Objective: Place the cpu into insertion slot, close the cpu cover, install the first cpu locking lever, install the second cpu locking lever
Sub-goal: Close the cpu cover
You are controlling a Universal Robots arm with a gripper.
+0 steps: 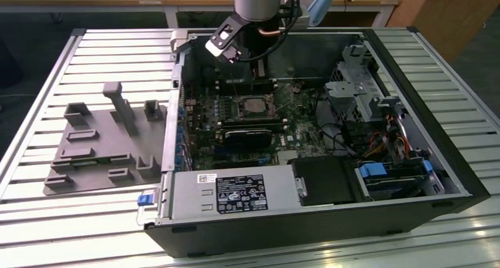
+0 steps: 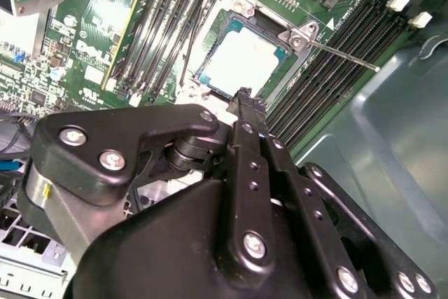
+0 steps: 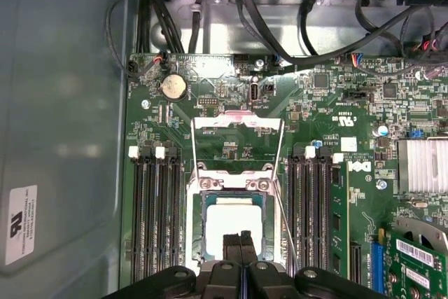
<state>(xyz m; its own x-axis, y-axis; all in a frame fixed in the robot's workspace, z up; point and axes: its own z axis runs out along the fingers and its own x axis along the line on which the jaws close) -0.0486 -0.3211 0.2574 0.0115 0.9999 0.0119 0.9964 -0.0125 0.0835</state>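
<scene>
Two fingers (image 3: 233, 244), pressed together with nothing between them, hang over one edge of the cpu (image 3: 229, 222); you cannot tell whether their tips touch it. The cpu, a pale square chip, lies flat inside the socket (image 3: 204, 223), seated within its rim. In the second wrist view you see the same closed fingers (image 2: 244, 113) ending right at the socket's edge, with the cpu (image 2: 241, 61) just past them.

The cpu cover (image 3: 238, 122) is not yet closed. Its thin silvery frame lies folded back off the socket, on the side toward the coin battery (image 3: 173, 87), and green board shows through its square opening. One locking lever (image 3: 285, 204) runs as a thin wire close along one flank of the socket. The other lever (image 2: 343, 54) angles away from the socket's corner, out across the memory slots (image 2: 357, 29) (neither looks latched down).

In the exterior view, the arm (image 1: 254, 7) reaches down into the open computer case (image 1: 457, 186), above the socket. A labelled power supply (image 1: 234, 193) sits at the case's edge farthest from the arm, well apart from the socket. Outside the case, to the exterior view's left of the socket, a grey moulded fixture (image 1: 102, 154) rests on the slatted metal surface (image 1: 78, 239).
</scene>
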